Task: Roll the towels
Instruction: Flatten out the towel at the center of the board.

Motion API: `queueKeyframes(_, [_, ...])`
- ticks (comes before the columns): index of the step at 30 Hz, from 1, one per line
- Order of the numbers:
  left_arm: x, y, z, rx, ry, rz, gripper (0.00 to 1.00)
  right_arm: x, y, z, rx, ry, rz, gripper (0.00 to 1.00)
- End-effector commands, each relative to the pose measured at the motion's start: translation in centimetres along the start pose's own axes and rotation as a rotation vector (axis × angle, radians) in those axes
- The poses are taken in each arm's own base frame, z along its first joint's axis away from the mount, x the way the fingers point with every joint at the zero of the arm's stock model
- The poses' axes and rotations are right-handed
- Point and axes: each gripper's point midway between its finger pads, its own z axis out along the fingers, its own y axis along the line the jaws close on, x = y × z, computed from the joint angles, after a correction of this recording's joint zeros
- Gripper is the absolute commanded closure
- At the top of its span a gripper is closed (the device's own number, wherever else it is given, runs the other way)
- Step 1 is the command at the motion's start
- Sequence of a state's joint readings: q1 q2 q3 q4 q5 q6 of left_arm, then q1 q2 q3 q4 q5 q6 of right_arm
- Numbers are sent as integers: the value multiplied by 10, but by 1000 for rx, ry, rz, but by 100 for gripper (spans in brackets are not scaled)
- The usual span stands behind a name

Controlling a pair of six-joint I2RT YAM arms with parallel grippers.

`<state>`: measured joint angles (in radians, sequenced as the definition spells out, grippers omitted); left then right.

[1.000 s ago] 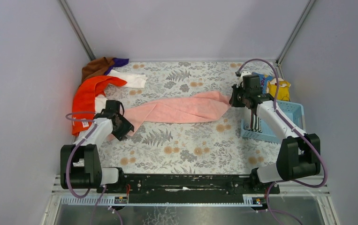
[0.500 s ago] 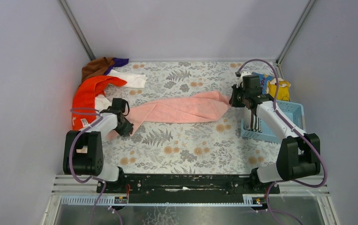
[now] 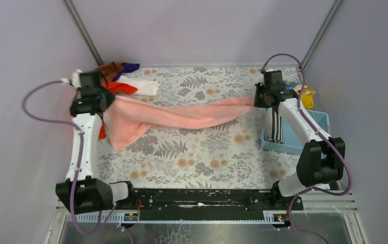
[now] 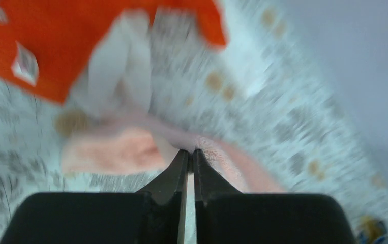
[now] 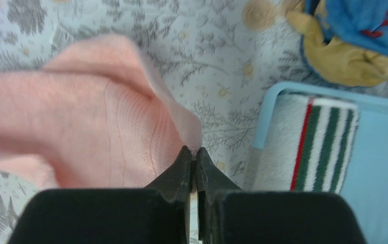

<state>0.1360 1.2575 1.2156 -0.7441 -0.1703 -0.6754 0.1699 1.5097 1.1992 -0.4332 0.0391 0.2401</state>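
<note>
The pink towel (image 3: 181,116) hangs stretched across the table between both arms, and its left part sags down to the cloth. My left gripper (image 3: 109,99) is shut on its left corner, raised near the left wall. In the left wrist view the gripper (image 4: 190,151) pinches pink towel (image 4: 115,150) at its tips; the picture is blurred. My right gripper (image 3: 256,100) is shut on the right corner; in the right wrist view the gripper (image 5: 194,150) bites the pink towel (image 5: 80,132). A striped towel (image 3: 275,127) lies in the blue basket (image 3: 319,119).
Orange (image 3: 118,87), brown (image 3: 109,68), purple (image 3: 129,66) and white (image 3: 143,87) towels are piled at the back left. A yellow and blue towel lies behind the basket. Grey walls close in the left, right and back.
My left gripper shut on the pink towel's left end and swung up and back toward the left wall, lifting it. The right gripper shifted slightly back, and the towel is now pulled out.
</note>
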Motion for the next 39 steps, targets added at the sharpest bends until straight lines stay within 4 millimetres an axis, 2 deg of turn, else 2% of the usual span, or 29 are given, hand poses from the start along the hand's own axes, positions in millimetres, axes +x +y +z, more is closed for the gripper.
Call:
queueKeyframes(1, [-81,-10,-65,22,-182,39,100,-61,-11,-22,67,-140,64,98])
queueKeyframes(6, [-144,-49,-97,135,-281,-11,100,-136,-8,-55,54,-302,81,96])
queueKeyframes(10, [-174,-69,-100,231,-287,-97,100,-190,-11,-87,77,-421,73,95])
queueKeyframes(13, [-193,-77,-107,288,-310,-126,100,-219,-22,-118,122,-525,73,95])
queueKeyframes(16, [-209,-71,-118,306,-346,-149,100,-231,-37,-143,168,-601,87,92])
queueKeyframes(19, [-207,-64,-123,324,-342,-157,100,-228,-39,-158,155,-610,96,92])
queueKeyframes(21, [-199,-60,-129,333,-338,-148,100,-217,-34,-166,121,-592,87,92])
queueKeyframes(25, [-174,-45,-143,325,-339,-118,100,-188,-30,-184,84,-573,71,93])
queueKeyframes(30, [-143,-25,-171,312,-360,-83,100,-149,-33,-212,78,-559,61,93])
queueKeyframes(33, [-134,-14,-187,297,-396,-72,100,-137,-28,-226,42,-572,52,92])
queueKeyframes(36, [-131,-10,-177,276,-384,-71,100,-137,-24,-224,14,-583,43,91])
queueKeyframes(39, [-126,-11,-144,265,-308,-76,100,-144,-24,-201,23,-546,42,91])
